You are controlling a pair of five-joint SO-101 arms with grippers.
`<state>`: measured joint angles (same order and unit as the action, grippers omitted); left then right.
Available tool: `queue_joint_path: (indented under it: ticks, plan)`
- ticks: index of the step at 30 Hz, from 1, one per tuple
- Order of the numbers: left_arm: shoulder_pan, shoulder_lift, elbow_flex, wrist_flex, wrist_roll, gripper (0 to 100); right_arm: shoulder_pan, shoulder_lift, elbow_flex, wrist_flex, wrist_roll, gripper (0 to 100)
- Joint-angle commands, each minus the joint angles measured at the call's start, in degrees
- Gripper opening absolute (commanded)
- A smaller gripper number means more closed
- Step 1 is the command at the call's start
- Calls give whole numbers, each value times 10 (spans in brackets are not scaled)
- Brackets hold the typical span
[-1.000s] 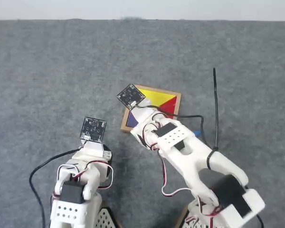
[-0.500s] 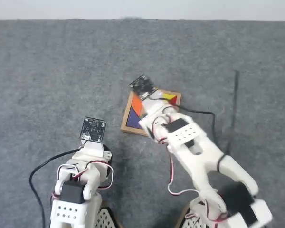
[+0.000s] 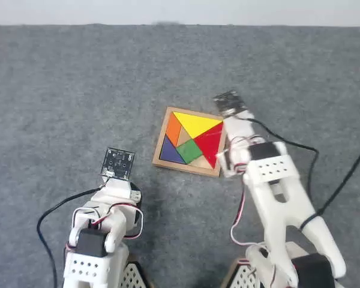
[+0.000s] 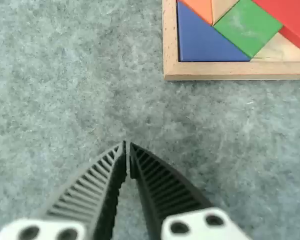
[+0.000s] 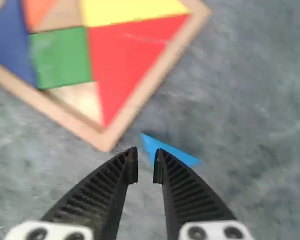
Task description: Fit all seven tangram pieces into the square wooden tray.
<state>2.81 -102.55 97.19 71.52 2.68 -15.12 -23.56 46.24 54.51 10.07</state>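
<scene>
Clearly the right claw (image 5: 145,162), barely parted and empty, is the nearer one; the light blue piece (image 5: 169,151) lies on the carpet (image 5: 250,75) just beyond its tips, outside the tray (image 3: 186,170) by one corner; its long edge slants across the claw's line.

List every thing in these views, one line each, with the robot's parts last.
wooden tray: 1, pale wood, mid-table on the carpet
large triangles: 2, yellow and red, in the tray
smaller triangle: 1, dark blue, in the tray
parallelogram: 1, orange, in the tray
square: 1, green, in the tray's middle
tan patches: 2, in the tray; cannot tell whether pieces or bare floor
loose piece: 1, light blue, on the carpet outside the tray's corner
carpet: 1, grey, covering the table
left gripper: 1, black, shut, over bare carpet short of the tray
right gripper: 1, black, narrowly open, just short of the loose piece
</scene>
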Motion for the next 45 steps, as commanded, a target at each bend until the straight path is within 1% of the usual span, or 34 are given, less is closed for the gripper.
queue_joint_path:
  ticks: [1,4,6,24,30,35,41,45]
  plan:
    - [1,-7,-7,4,7,12,21,10,-27,18,28,136]
    - [1,-7,-7,4,7,12,15,15,-27,17,47,233]
    - [1,-7,-7,4,7,12,5,21,-25,16,53,262]
    - [1,-7,-7,4,7,12,-3,155,-37,-59,60,263]
    - [1,-7,-7,4,7,12,-6,166,-40,-79,145,263]
    - [1,-7,-7,4,7,12,-7,166,-38,-80,251,263]
    - [1,-7,-7,4,7,12,-2,167,-36,-42,381,263]
    - [1,-7,-7,4,7,12,-3,167,-36,-14,429,262]
